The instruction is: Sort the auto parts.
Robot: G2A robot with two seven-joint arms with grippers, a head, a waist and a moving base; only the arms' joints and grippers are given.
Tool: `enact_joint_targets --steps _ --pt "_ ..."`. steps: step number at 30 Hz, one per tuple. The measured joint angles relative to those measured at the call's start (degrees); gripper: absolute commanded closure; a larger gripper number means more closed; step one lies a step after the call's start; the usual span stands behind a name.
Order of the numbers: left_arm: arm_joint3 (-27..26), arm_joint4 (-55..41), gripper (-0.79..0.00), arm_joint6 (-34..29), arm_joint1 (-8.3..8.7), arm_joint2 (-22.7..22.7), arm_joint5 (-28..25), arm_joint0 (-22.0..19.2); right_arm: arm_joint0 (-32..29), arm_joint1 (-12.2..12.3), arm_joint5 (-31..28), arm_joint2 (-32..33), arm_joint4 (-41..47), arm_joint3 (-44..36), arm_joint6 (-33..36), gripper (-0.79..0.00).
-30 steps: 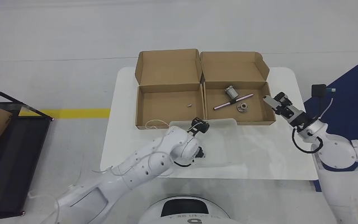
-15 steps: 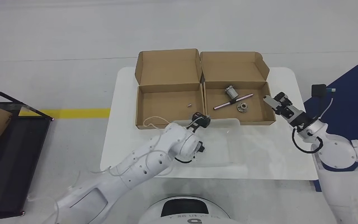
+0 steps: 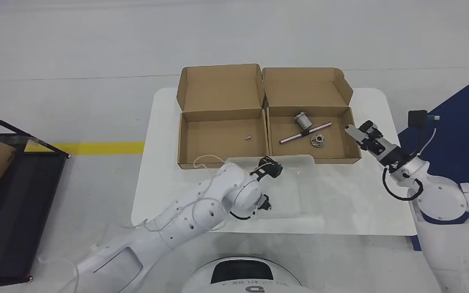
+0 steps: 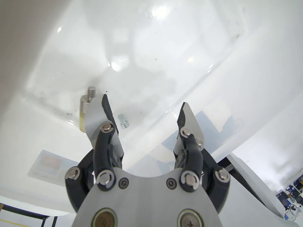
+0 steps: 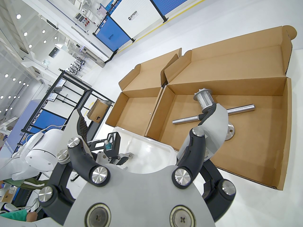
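Observation:
My left gripper (image 3: pixel 268 170) (image 4: pixel 144 109) hangs open over a clear plastic tray (image 3: pixel 308 165) (image 4: pixel 165 36) at the table's front. In the tray, a small silver screw (image 4: pixel 123 121) lies just inside one finger. A silver stud with a threaded tip (image 4: pixel 85 105) is partly hidden behind that finger. My right gripper (image 3: pixel 370 136) (image 5: pixel 148 119) is open and empty beside the right cardboard box (image 3: pixel 344 150) (image 5: pixel 260 142). That box holds a steel rod (image 3: pixel 305 132) (image 5: pixel 239 109), a pulley (image 3: pixel 302 119) (image 5: pixel 203 99) and a flange (image 3: pixel 317 140) (image 5: pixel 229 129).
The left cardboard box (image 3: pixel 212 143) (image 5: pixel 132 109) holds one tiny part (image 3: pixel 248 136) (image 5: pixel 150 113). Both boxes stand side by side at the back of the white table (image 3: pixel 352 205), lids open. A black rack (image 3: pixel 29 183) stands on the floor to the left.
My left gripper shifted over the tray, first a little toward the boxes, then back toward the front and right. The right arm has not moved.

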Motion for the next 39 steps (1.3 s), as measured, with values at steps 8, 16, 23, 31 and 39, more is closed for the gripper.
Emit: enact_joint_targets --steps 8,16,23,31,39 --pt "-0.26 0.57 -0.403 -3.87 -0.31 0.55 0.14 -0.44 0.00 0.00 0.00 0.00 0.00 0.00 0.00 -0.785" --pt "-1.26 3.74 -0.511 -3.20 0.20 -1.01 1.60 0.19 0.00 0.00 0.00 0.00 0.00 0.00 0.00 -0.785" --pt "-1.25 7.15 -0.554 -1.17 0.64 -3.40 3.80 0.59 0.00 0.00 0.00 0.00 0.00 0.00 0.00 -0.785" --pt "-0.29 7.72 -0.517 -2.51 0.63 -4.18 3.26 1.09 0.00 0.00 0.00 0.00 0.00 0.00 0.00 -0.785" --pt "0.37 6.51 -0.496 -4.12 -0.19 -2.33 0.97 1.15 0.00 0.00 0.00 0.00 0.00 0.00 0.00 -0.785"
